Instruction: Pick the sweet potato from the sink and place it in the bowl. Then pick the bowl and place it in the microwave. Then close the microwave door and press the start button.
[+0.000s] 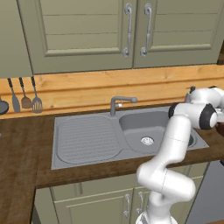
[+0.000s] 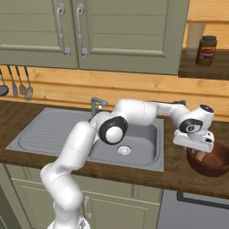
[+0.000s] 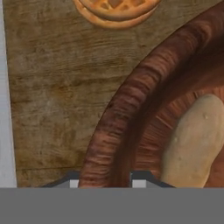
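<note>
The dark reddish-brown bowl [image 2: 215, 163] stands on the wooden counter to the right of the sink [image 2: 44, 129]. In the hand view its thick rim [image 3: 127, 109] runs between my two finger tips. My gripper [image 3: 106, 180] straddles that rim, one finger inside the bowl and one outside. The sweet potato [image 3: 192, 144], pale tan here, lies inside the bowl, and a bit of it shows under the hand [image 2: 201, 155]. My hand [image 2: 195, 134] hangs low over the bowl's left edge. The microwave is out of view.
A waffle-like pastry [image 3: 116, 8] lies on the counter just beyond the bowl. The tap [image 1: 121, 103] stands behind the sink basin [image 1: 148, 131]. Utensils [image 1: 26, 98] hang on the wall at left. A jar [image 2: 206, 50] sits on a shelf at upper right.
</note>
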